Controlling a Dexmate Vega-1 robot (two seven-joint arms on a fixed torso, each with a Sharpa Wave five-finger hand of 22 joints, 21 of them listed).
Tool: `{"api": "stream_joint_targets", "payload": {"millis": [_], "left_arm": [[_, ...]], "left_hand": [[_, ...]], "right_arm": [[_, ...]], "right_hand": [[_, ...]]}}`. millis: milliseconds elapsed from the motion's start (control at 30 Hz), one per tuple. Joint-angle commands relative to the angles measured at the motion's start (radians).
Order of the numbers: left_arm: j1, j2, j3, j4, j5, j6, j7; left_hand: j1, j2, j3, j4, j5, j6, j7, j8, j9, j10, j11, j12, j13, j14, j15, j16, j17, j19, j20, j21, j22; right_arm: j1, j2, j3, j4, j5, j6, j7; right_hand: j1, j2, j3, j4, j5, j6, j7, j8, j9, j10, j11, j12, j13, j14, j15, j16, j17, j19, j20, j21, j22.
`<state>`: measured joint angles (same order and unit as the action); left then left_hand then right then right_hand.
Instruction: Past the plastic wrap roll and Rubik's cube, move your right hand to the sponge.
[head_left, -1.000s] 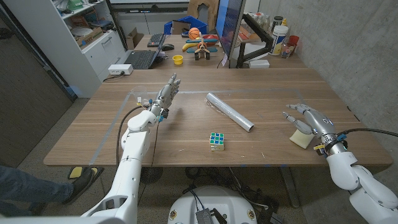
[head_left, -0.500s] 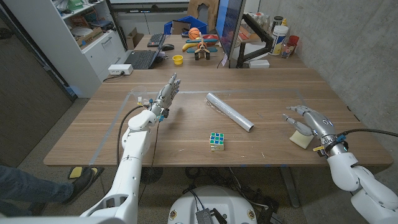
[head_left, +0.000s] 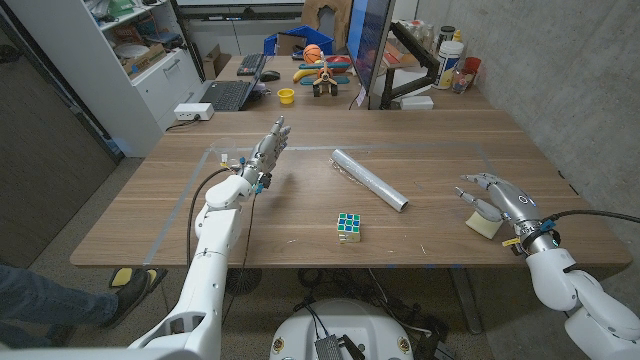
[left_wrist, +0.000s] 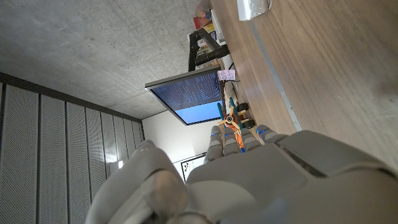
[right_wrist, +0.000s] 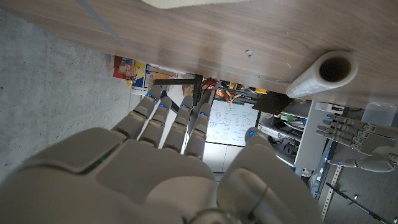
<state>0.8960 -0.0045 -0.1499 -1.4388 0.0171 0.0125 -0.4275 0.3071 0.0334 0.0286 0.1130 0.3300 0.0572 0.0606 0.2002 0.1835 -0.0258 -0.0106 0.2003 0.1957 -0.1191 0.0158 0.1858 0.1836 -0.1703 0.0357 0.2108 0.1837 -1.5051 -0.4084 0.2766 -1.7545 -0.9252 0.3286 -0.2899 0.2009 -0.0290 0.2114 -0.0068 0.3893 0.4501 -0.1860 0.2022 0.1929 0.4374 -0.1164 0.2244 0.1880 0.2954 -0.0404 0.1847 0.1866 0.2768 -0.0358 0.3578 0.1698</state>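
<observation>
Basically just ease the right hand (head_left: 497, 196), fingers spread and holding nothing, down onto the sponge (head_left: 483, 223) near the table's (head_left: 150, 215) right edge, well past the plastic wrap roll (head_left: 369, 180) and Rubik's cube (head_left: 348, 227).

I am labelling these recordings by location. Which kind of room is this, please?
Probably an office or robotics lab. Behind the wooden table stand a desk with a laptop and a large monitor, and white shelves with boxes. The walls are bare concrete.
</observation>
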Motion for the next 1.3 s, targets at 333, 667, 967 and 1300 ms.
{"api": "stream_joint_targets", "payload": {"millis": [333, 667, 967, 1300], "left_arm": [[0.000, 0.005, 0.001, -0.016, 0.004, 0.011, -0.004], [0.002, 0.006, 0.001, -0.019, 0.003, 0.014, -0.007], [0.005, 0.007, -0.002, -0.019, 0.000, 0.012, -0.009], [0.002, 0.010, -0.002, -0.017, 0.001, 0.015, -0.012]], "left_hand": [[0.007, 0.012, -0.008, 0.003, 0.003, 0.010, 0.000, 0.000, 0.005, -0.010, 0.000, 0.007, 0.000, -0.006, 0.000, 0.002, 0.003, -0.017, 0.003, -0.004, 0.004], [0.007, 0.013, -0.011, 0.003, 0.003, 0.009, 0.000, 0.000, 0.005, -0.010, -0.002, 0.007, 0.001, -0.008, 0.000, 0.002, 0.003, -0.019, 0.002, -0.005, 0.004], [0.007, 0.014, -0.013, 0.003, 0.003, 0.008, -0.001, 0.000, 0.005, -0.010, -0.003, 0.007, 0.001, -0.010, 0.000, 0.002, 0.003, -0.022, 0.003, -0.005, 0.004], [0.008, 0.015, -0.015, 0.003, 0.002, 0.009, 0.000, 0.000, 0.005, -0.013, -0.001, 0.006, 0.001, -0.011, 0.001, 0.002, 0.003, -0.026, 0.004, -0.006, 0.004]], "right_arm": [[-0.030, 0.007, -0.006, -0.019, -0.013, -0.046, -0.003], [-0.038, 0.006, -0.016, -0.025, -0.021, -0.060, 0.001], [-0.041, 0.001, -0.031, -0.018, -0.027, -0.067, 0.004], [-0.048, 0.008, -0.041, -0.018, -0.028, -0.085, -0.007]], "right_hand": [[0.005, 0.004, -0.001, -0.007, 0.008, 0.005, -0.010, 0.003, 0.002, -0.009, -0.005, -0.003, 0.005, -0.009, -0.055, -0.001, 0.000, -0.015, 0.001, -0.012, 0.006], [0.006, 0.004, -0.001, -0.009, 0.011, 0.011, -0.014, 0.005, 0.002, -0.011, -0.004, -0.003, 0.005, -0.012, -0.052, -0.001, 0.000, -0.018, 0.003, -0.018, 0.006], [0.008, 0.005, -0.001, -0.011, 0.013, 0.018, -0.015, 0.007, 0.002, -0.015, 0.000, -0.004, 0.005, -0.017, -0.047, -0.001, 0.000, -0.019, 0.006, -0.023, 0.007], [0.009, 0.005, -0.001, -0.012, 0.014, 0.022, -0.015, 0.008, 0.002, -0.015, 0.004, -0.004, 0.005, -0.017, -0.046, 0.000, 0.000, -0.020, 0.007, -0.028, 0.007]]}}
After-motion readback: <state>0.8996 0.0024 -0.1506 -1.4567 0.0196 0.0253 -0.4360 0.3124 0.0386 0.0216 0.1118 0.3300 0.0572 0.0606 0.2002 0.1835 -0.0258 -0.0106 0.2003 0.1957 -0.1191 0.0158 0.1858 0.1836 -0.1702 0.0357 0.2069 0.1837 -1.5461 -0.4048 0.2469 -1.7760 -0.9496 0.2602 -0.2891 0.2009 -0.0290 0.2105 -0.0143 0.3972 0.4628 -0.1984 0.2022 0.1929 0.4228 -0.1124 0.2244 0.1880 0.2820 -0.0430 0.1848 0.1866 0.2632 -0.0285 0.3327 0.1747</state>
